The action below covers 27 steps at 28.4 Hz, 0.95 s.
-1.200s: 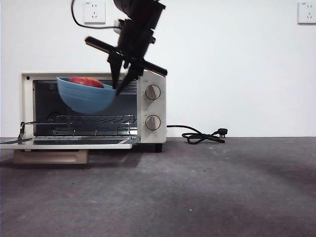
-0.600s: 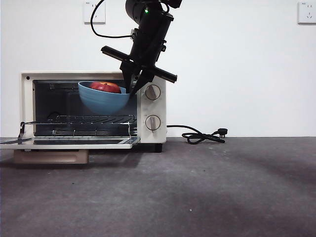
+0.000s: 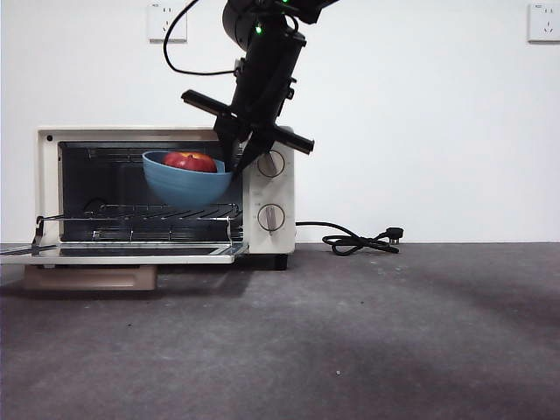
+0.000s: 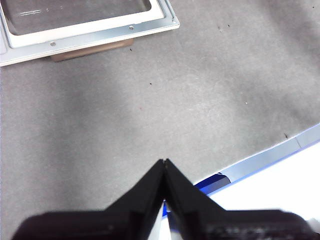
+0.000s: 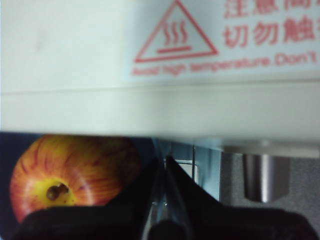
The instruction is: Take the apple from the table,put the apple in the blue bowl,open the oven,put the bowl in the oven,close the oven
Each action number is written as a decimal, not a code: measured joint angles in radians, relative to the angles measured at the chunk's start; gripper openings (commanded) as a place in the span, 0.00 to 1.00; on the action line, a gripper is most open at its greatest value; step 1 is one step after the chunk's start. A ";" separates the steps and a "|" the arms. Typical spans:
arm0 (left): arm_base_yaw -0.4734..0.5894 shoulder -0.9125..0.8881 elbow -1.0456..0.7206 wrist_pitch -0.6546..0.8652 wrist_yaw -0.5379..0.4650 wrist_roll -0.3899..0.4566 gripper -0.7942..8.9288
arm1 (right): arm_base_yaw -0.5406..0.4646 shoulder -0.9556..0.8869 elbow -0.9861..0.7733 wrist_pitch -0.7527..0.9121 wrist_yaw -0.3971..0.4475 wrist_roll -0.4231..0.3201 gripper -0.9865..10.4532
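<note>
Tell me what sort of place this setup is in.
Probably a lab test bench, not a kitchen: a toaster oven stands on a bare grey table against a plain white wall with sockets, while the right hand carries a blue bowl.

Dark grey worktop (image 3: 367, 341) carries the oven (image 3: 262, 188), with its black cord (image 3: 354, 239) coiled just beside it.

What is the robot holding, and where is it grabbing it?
The right gripper holds the blue bowl by its rim, apple inside. The left gripper holds nothing.
</note>
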 measured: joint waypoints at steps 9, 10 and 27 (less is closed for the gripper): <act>0.000 0.000 0.000 0.000 0.000 0.000 0.08 | -0.010 0.022 0.000 0.024 -0.012 0.032 0.08; 0.000 0.000 0.000 0.000 0.000 0.000 0.08 | -0.011 0.022 0.000 0.027 -0.011 0.035 0.08; 0.000 0.000 0.000 0.000 0.000 0.000 0.08 | -0.007 0.022 0.008 0.068 0.014 0.042 0.28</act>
